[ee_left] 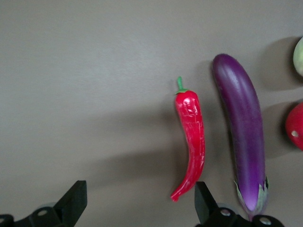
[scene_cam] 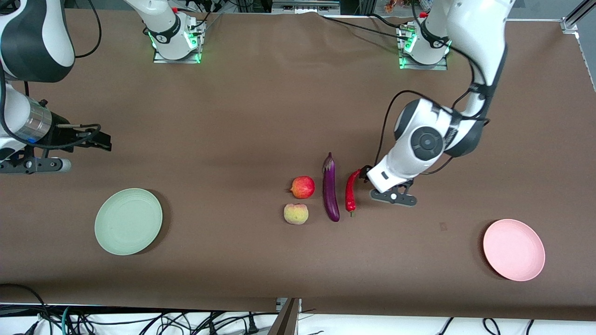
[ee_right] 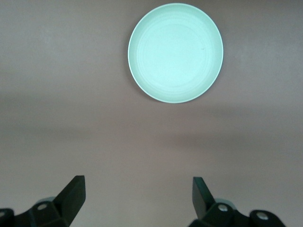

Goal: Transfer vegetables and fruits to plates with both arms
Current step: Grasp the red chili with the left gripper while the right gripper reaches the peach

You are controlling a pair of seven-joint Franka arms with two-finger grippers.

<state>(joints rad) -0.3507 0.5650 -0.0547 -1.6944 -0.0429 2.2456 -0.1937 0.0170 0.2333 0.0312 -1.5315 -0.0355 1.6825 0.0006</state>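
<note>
The purple eggplant [scene_cam: 330,188] lies mid-table with the red chili [scene_cam: 350,191] beside it toward the left arm's end. The pomegranate [scene_cam: 303,187] and the peach [scene_cam: 296,214] lie beside the eggplant toward the right arm's end, the peach nearer the camera. My left gripper [ee_left: 139,191] is open and low by the chili's [ee_left: 191,137] tip, which lies just inside one finger; the eggplant [ee_left: 242,127] lies outside it. In the front view the left gripper [scene_cam: 367,173] is mostly hidden under its wrist. My right gripper [scene_cam: 100,139] is open and empty in the air over bare cloth [ee_right: 138,185]. The mint green plate [scene_cam: 128,221] [ee_right: 175,52] and the pink plate [scene_cam: 513,250] are empty.
A brown cloth [scene_cam: 260,116] covers the table. The arm bases [scene_cam: 174,42] [scene_cam: 421,46] stand along the edge farthest from the camera. Cables [scene_cam: 139,321] hang below the near edge. The pomegranate [ee_left: 296,126] and peach [ee_left: 299,56] show at the left wrist view's edge.
</note>
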